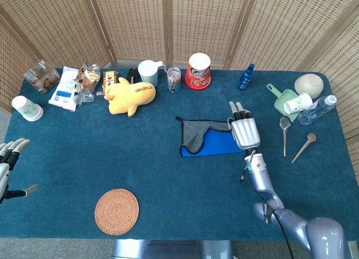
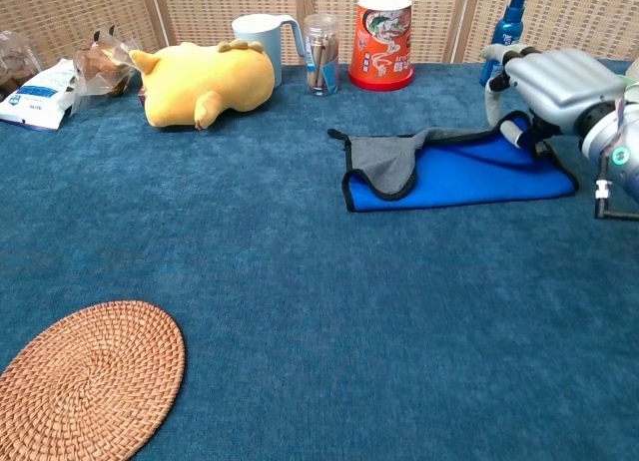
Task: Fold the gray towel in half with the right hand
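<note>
The gray towel (image 1: 208, 138) lies flat on the worktop just left of the right hand (image 1: 245, 131) — dark-edged, its blue underside spread open toward the hand, a gray flap bunched over its far-left part and thinning along the back edge
</note>
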`<action>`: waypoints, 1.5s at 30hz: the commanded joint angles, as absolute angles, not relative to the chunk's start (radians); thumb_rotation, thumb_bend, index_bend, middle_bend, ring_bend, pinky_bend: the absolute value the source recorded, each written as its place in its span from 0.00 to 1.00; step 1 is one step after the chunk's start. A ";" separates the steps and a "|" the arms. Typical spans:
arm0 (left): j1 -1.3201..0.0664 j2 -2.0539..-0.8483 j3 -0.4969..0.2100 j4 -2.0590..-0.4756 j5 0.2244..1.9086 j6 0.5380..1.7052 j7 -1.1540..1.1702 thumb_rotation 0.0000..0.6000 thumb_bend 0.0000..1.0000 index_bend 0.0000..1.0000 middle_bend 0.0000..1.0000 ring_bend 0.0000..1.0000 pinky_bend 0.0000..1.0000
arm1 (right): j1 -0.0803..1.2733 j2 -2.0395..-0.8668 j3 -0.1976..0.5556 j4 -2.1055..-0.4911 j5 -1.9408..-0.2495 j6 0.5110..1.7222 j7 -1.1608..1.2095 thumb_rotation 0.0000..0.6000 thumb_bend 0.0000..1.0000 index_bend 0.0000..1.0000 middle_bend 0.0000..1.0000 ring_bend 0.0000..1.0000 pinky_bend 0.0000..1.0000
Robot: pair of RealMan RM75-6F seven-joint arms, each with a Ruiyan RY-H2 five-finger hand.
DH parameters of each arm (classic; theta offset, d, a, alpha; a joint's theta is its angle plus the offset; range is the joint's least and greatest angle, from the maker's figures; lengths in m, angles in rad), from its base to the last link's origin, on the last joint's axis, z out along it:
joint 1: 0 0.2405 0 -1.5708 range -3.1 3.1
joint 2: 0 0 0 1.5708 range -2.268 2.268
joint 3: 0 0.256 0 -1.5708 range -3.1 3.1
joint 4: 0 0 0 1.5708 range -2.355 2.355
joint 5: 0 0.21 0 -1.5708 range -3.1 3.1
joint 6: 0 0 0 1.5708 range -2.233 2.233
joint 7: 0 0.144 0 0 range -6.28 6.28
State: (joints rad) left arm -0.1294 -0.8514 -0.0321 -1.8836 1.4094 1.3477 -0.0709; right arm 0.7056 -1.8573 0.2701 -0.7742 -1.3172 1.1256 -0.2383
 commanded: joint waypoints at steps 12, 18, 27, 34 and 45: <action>-0.129 -0.849 -0.032 -1.882 1.410 1.347 -0.079 1.00 0.11 0.00 0.00 0.00 0.00 | 0.723 -1.869 0.313 -0.715 -1.233 1.075 -0.288 1.00 0.20 0.02 0.03 0.00 0.30; -0.129 -0.850 -0.031 -1.883 1.413 1.347 -0.077 1.00 0.11 0.00 0.00 0.00 0.00 | 0.729 -1.866 0.326 -0.724 -1.225 1.090 -0.288 1.00 0.07 0.00 0.02 0.00 0.31; -0.129 -0.851 -0.031 -1.883 1.414 1.348 -0.076 1.00 0.11 0.00 0.00 0.00 0.00 | 0.741 -1.875 0.343 -0.713 -1.254 1.185 -0.233 1.00 0.02 0.00 0.03 0.01 0.34; -0.129 -0.851 -0.031 -1.883 1.414 1.349 -0.077 1.00 0.11 0.00 0.00 0.00 0.00 | 0.726 -1.850 0.326 -0.788 -1.263 1.183 -0.197 1.00 0.01 0.08 0.03 0.02 0.34; -0.130 -0.853 -0.030 -1.884 1.412 1.346 -0.070 1.00 0.11 0.00 0.00 0.00 0.00 | 0.685 -1.736 0.230 -1.054 -1.331 1.140 -0.176 1.00 0.03 0.25 0.05 0.03 0.34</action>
State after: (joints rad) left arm -0.1301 -0.8529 -0.0300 -1.8844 1.4122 1.3457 -0.0695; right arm 0.6945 -1.7662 0.2534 -1.0031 -1.3133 1.1538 -0.1749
